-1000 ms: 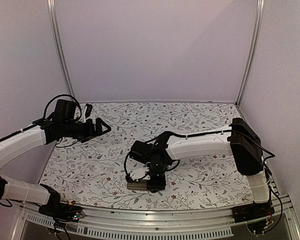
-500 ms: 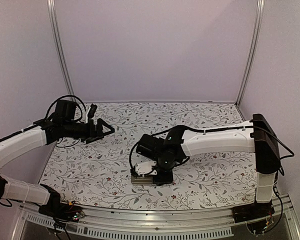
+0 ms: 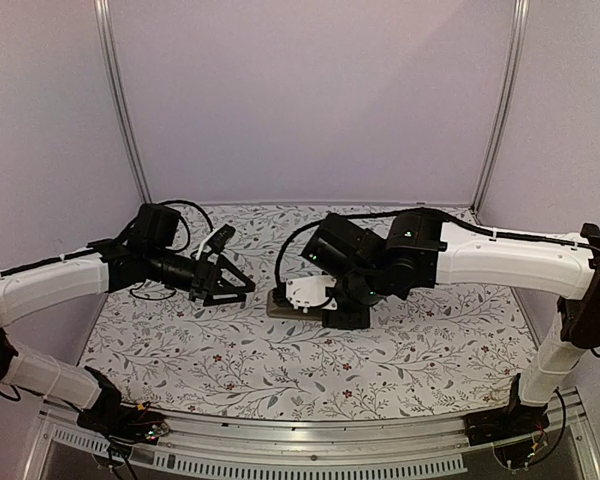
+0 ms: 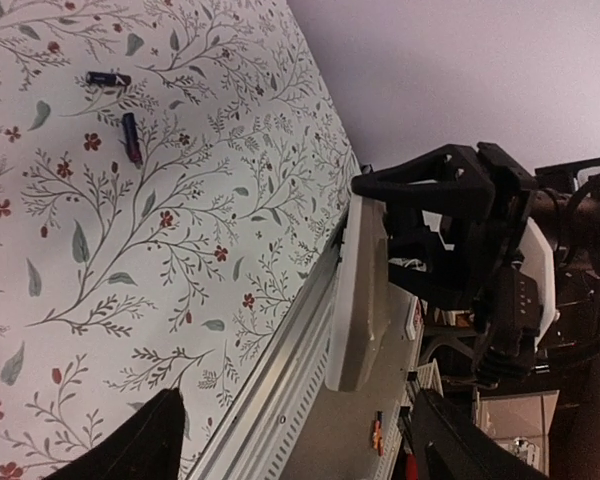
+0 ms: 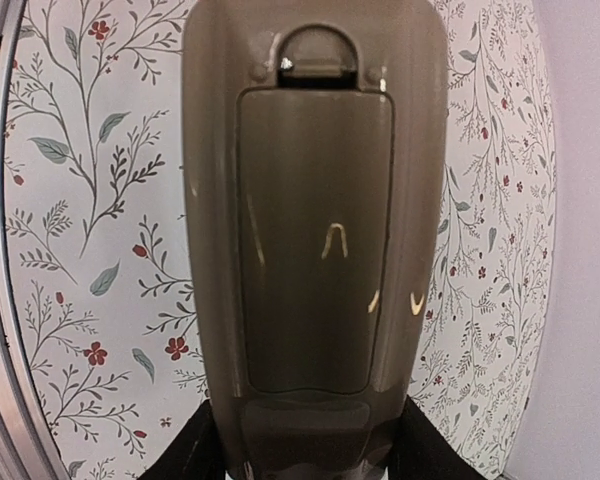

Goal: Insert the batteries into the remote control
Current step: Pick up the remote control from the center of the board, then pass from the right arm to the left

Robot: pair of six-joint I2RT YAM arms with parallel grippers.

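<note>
Your right gripper point(image 3: 345, 318) clamps the remote point(image 3: 280, 304) by one end; your left gripper point(image 3: 238, 290), spread wide, faces its free end. Close off-centre and you could lever it loose.

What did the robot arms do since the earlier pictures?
The right gripper lifted the remote up off the table. The left gripper swung inward toward it. Unchanged: right gripper shut on the remote, left gripper open and empty.
</note>
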